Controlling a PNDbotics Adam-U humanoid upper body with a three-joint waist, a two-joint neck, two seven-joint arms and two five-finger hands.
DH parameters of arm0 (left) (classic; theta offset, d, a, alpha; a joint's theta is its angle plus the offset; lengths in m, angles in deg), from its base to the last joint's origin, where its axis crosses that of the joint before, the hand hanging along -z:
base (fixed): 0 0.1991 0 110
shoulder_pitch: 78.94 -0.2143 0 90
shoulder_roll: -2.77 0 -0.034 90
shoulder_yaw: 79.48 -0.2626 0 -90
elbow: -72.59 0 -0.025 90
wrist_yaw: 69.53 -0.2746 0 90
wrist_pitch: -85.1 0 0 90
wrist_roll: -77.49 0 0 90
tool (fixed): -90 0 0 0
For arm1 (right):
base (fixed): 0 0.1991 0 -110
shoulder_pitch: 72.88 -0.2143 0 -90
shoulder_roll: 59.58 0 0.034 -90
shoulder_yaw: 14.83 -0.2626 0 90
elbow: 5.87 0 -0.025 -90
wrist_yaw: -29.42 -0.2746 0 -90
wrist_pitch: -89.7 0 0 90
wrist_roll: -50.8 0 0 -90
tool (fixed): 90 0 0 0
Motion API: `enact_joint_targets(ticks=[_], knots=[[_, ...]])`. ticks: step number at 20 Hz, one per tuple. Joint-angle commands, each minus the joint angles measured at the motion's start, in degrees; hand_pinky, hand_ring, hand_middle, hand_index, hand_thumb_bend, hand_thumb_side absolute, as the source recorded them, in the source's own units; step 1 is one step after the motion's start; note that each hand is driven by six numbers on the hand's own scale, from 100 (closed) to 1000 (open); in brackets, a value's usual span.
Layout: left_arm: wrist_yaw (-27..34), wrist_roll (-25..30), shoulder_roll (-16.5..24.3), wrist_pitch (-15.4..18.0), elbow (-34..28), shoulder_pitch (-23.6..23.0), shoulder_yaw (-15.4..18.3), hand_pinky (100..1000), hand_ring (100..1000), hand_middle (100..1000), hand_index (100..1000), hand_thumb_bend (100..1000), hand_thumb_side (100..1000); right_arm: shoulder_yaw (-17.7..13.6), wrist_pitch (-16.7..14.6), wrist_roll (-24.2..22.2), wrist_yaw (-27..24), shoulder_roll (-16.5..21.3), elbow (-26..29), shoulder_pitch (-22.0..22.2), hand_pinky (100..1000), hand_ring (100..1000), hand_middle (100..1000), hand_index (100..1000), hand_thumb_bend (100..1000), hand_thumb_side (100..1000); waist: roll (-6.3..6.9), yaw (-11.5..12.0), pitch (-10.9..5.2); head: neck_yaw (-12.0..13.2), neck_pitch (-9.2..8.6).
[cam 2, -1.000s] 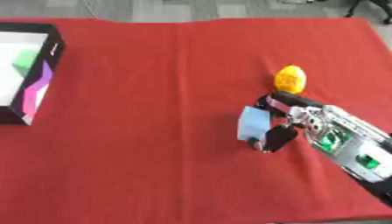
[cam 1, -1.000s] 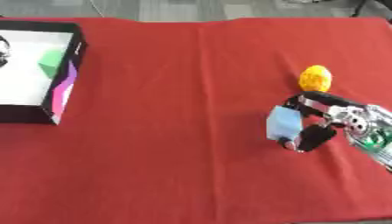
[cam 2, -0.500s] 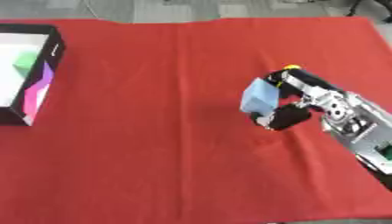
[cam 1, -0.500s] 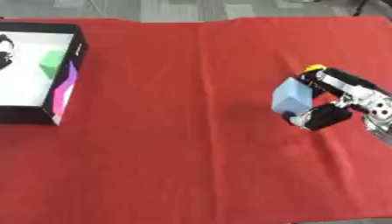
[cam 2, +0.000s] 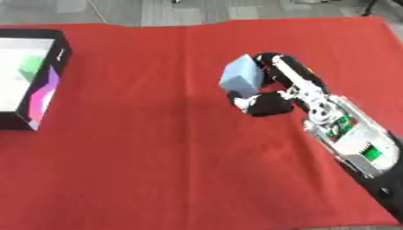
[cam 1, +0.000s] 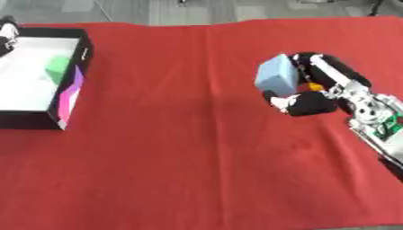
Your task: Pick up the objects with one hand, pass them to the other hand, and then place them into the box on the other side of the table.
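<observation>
Nearest me, my right arm (cam 2: 354, 143) comes in from the lower right, silver and black with a green patch on the forearm, which the right eye view shows in full while the left eye view cuts it off at the edge. At its end my right hand (cam 2: 271, 96) has its fingers and thumb curled round a pale blue block (cam 2: 242, 77), the block pinched between the upper fingers and the thumb below and tipped on edge. In the left eye view I can see a speck of orange (cam 1: 314, 86) just behind the fingers, part of the yellow-orange object mostly hidden by the hand; the right eye view hides it almost wholly. My left hand shows only in part, at the top left edge of the left eye view.

The red cloth (cam 1: 181, 148) covers the bench. Well apart, at the far left, sits the black box (cam 1: 72, 96) with a white floor and a pink and purple stripe on its side; a green object (cam 1: 56, 71) lies inside it.

Compared with a second ago, the block is no longer down by the cloth next to the yellow object: the hand has carried it higher and toward the middle, so that it now covers that object.
</observation>
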Motion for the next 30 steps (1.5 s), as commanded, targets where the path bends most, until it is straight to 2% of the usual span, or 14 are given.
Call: enact_joint_targets(ticks=[1,5,6,7,13,18,25,30], knots=[[0.74,1.46,1.95,0.88,-2.67,1.88,0.13,832,733,729,802,201,720,1.0,0.94,2.49,-0.6,-1.46,0.97,-1.57,729,609,484,663,100,100,1.02,0.24,-2.31,-0.11,-0.11],[2.4,4.25,1.83,1.65,-6.56,3.61,-1.18,832,733,734,813,197,709,3.36,-2.17,6.8,-2.56,-5.71,-2.52,-3.1,730,610,486,668,100,100,1.24,0.52,-2.46,-0.01,-0.11],[2.67,5.08,1.74,1.65,-7.43,3.92,-1.58,831,733,734,818,245,716,4.03,-3.36,7.61,-2.8,-6.38,-3.47,-3.67,732,610,487,670,100,100,1.24,0.55,-2.5,-0.04,-0.11],[2.96,5.97,1.66,1.64,-8.27,4.22,-2.0,830,733,734,819,196,710,4.63,-4.52,8.23,-2.82,-6.9,-4.28,-4.25,733,611,487,670,100,100,1.23,0.6,-2.54,-0.07,-0.11],[4.86,14.12,1.2,1.38,-13.91,6.48,-5.67,829,737,739,828,196,699,7.43,-9.47,9.38,-0.63,-9.01,-8.42,-7.57,744,616,491,675,100,100,1.38,1.12,-2.69,-0.14,-0.11],[6.21,22.07,-0.51,-0.42,-18.09,9.42,-9.68,829,746,749,838,220,725,8.88,-12.81,10.18,0.51,-10.63,-10.58,-9.8,742,622,500,685,100,100,1.49,1.5,-2.86,0.01,-0.11],[0.84,29.3,-4.31,-2.76,-18.75,12.74,-15.0,839,778,791,864,272,669,10.84,-15.45,9.5,1.21,-12.09,-12.17,-11.47,746,628,507,691,100,100,1.98,2.05,-3.43,0.41,-0.11],[-4.39,32.31,-6.88,-1.6,-16.94,13.83,-17.59,854,803,814,880,359,618,11.76,-16.69,7.79,2.17,-12.9,-12.61,-11.73,749,629,507,690,100,100,2.19,2.23,-3.74,1.4,-0.11]])
